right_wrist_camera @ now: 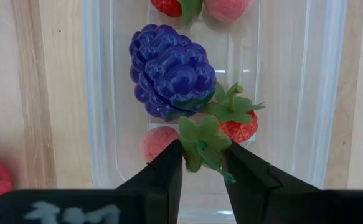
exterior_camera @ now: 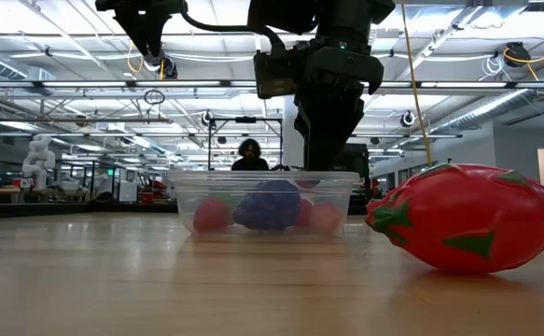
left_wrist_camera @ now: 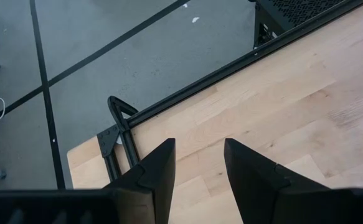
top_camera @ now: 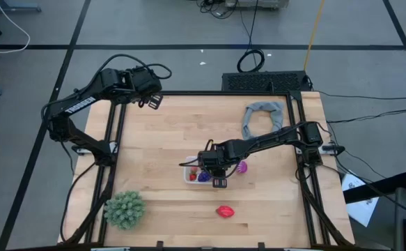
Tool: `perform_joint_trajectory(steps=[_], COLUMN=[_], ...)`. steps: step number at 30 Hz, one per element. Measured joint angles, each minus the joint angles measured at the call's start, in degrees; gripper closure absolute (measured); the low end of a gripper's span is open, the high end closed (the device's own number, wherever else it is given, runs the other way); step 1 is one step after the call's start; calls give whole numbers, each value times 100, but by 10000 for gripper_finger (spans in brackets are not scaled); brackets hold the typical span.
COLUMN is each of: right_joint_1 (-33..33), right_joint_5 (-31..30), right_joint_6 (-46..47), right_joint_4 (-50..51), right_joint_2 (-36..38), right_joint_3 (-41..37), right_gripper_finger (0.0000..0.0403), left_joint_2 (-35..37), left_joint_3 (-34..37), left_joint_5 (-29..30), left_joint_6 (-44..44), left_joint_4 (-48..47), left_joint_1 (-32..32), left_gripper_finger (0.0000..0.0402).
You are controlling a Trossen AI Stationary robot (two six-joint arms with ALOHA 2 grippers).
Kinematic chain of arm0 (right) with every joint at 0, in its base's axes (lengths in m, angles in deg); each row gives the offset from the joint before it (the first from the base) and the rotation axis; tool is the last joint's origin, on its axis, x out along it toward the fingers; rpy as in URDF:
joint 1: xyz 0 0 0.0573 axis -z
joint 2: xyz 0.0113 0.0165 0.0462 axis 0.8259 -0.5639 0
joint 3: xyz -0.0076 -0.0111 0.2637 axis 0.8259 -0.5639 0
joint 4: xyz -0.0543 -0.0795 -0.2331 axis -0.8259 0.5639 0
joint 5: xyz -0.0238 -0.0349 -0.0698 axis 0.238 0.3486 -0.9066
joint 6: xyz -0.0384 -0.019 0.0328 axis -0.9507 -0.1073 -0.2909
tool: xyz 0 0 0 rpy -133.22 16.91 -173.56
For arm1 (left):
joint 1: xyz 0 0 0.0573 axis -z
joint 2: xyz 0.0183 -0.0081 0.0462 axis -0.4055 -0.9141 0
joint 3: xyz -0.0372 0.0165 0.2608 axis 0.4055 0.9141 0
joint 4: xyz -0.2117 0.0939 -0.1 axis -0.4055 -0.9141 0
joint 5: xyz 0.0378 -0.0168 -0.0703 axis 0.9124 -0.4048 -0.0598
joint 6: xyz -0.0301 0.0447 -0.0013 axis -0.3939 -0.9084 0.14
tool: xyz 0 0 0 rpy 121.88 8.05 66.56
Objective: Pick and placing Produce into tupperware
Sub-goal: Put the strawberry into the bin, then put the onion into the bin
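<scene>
The tupperware [top_camera: 192,174] sits near the table's [top_camera: 161,132] middle, with a grape cluster [right_wrist_camera: 169,71] and berries [right_wrist_camera: 237,127] inside. The right gripper [top_camera: 216,176] hangs over its right part. A small fruit [top_camera: 241,167], perhaps touching the tub, lies just right. The oval fruit [top_camera: 224,211] lies nearer, the spiky ball [top_camera: 125,209] near-left, the cloth ring [top_camera: 262,115] far-right, the left gripper [top_camera: 150,102] far-left.

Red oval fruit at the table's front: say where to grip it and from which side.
Grip the red oval fruit across its narrow middle, straight down from above: it lies on its side, long axis along the table's width, with open wood around it.
</scene>
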Motion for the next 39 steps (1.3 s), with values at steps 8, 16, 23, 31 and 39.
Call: perform_joint_trajectory(steps=[8, 16, 23, 31, 39], right_joint_1=[0, 0, 0, 0, 0], right_joint_5=[0, 0, 0, 0, 0], right_joint_6=[3, 3, -8, 3, -244], right_joint_4=[9, 22, 22, 20, -106], right_joint_2=[0, 0, 0, 0, 19], right_joint_3=[0, 0, 0, 0, 0], right_gripper_finger=[309, 309, 298, 262, 259], left_joint_2=[0, 0, 0, 0, 0], left_joint_3=[0, 0, 0, 0, 0], left_joint_5=[0, 0, 0, 0, 0], left_joint_6=[2, 0, 1, 0, 0], left_joint_4=[0, 0, 0, -2, -2], left_joint_1=[0, 0, 0, 0, 0], left_gripper_finger=[259, 259, 259, 259, 259])
